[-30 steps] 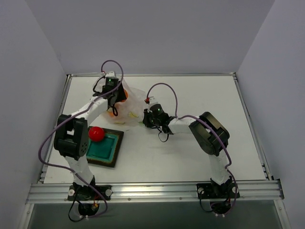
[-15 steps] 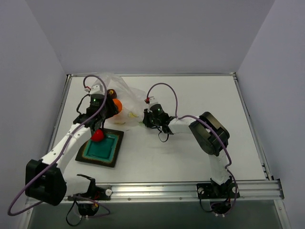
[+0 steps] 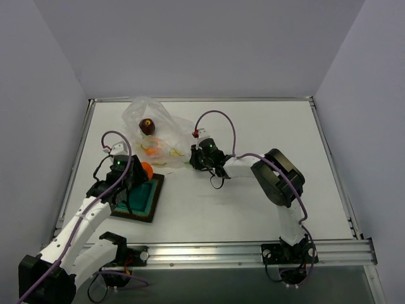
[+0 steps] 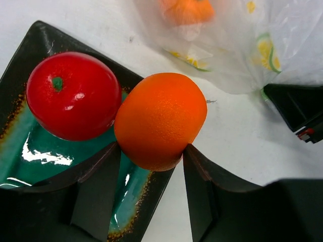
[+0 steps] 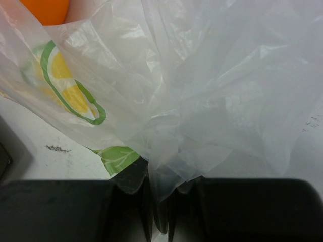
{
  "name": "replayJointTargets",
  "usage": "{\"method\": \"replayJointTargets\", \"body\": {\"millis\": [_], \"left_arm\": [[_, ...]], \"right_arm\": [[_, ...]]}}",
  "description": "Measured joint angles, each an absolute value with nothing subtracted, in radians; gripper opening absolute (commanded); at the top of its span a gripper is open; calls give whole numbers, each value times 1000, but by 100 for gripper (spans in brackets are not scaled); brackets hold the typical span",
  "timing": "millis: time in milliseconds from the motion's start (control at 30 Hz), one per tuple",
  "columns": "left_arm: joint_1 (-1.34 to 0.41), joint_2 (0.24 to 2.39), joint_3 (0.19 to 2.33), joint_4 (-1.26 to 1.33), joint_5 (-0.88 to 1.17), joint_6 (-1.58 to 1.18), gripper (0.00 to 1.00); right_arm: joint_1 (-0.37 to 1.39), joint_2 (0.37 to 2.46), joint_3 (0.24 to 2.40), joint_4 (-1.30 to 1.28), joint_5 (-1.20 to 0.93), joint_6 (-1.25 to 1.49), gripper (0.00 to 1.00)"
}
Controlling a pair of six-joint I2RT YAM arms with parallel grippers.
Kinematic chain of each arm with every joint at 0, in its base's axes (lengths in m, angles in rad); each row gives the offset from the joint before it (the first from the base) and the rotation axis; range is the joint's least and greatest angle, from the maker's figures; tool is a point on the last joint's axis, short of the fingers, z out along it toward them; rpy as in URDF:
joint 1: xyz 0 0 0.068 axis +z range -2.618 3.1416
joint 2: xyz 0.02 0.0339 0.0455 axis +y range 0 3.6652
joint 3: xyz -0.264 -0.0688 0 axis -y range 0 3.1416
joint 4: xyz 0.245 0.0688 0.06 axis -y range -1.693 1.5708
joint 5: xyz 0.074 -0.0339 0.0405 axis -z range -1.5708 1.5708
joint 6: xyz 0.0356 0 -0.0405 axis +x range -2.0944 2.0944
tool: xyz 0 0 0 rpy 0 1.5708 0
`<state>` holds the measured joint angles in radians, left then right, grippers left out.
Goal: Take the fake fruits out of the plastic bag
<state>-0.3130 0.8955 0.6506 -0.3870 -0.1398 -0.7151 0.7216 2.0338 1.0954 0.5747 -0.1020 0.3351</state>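
Observation:
My left gripper (image 3: 140, 172) is shut on an orange fruit (image 4: 160, 120), also seen in the top view (image 3: 145, 170), and holds it over the far right edge of the teal dish (image 4: 35, 151). A red fruit (image 4: 73, 95) lies in the dish beside it. The clear plastic bag (image 3: 155, 130) printed with citrus slices lies at the back; a dark maroon fruit (image 3: 147, 125) and an orange fruit (image 3: 150, 150) sit inside. My right gripper (image 3: 195, 158) is shut on a bunched fold of the bag (image 5: 166, 171) at its right end.
The teal dish (image 3: 140, 202) with a dark rim sits at the front left of the white table. Grey walls close in on three sides. A metal rail (image 3: 202, 253) runs along the near edge.
My left arm has pulled back out of the bag toward the dish, carrying the orange fruit. The maroon fruit is now uncovered in the bag. The right arm has not moved.

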Motion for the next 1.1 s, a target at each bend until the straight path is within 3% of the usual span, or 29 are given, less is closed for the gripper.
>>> {"method": "replayJointTargets", "body": {"millis": [500, 800, 967, 1100], "left_arm": [[-359, 997, 616, -397, -169, -707, 44], [-374, 1013, 614, -405, -201, -706, 71], [-396, 1004, 631, -437, -203, -702, 73], [-414, 1004, 708, -472, -202, -698, 68]], "right_arm": [[722, 2034, 1095, 574, -102, 335, 7], [722, 2034, 1095, 574, -102, 335, 7], [722, 2034, 1095, 574, -102, 335, 7], [722, 2034, 1095, 574, -102, 335, 7]]}}
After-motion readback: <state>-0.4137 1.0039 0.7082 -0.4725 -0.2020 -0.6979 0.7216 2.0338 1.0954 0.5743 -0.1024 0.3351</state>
